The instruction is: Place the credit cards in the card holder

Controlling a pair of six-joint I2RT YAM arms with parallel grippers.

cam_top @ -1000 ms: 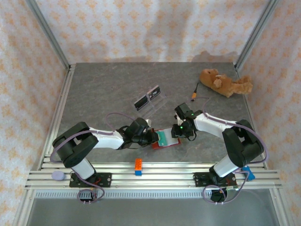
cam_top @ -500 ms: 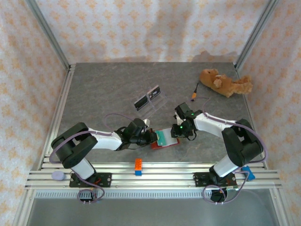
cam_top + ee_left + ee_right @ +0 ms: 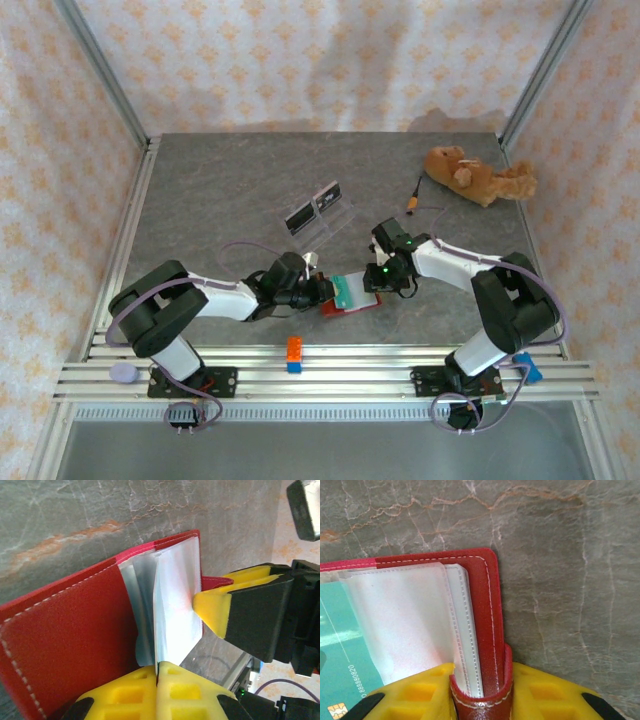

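Top view: the holder lies open on the grey surface, at 6 o'clock from the surface's centre, close to the near rail. Both claws meet at it, the left claw from 9 o'clock and the right claw from 2 o'clock.

Left wrist view: the left claw is clenched, its yellow pads pinching the edge of a teal card and holding it up off the red cover. A yellow finger of the right claw touches a pale sleeve's far edge at 3 o'clock.

Right wrist view: the right claw is clenched on the holder's red cover, gripping its edge together with the outer sleeves.

The teal card sits at 9 o'clock in that view, partly beneath a clear sleeve, with its chip and printed number exposed. I cannot tell how far it is seated.

Two dark cards stand in a clear tray at 11 o'clock from the holder, apart from it.

Other items: a bear at 2 o'clock near the far right corner, and an orange-and-blue block on the near rails at 7 o'clock from the holder.
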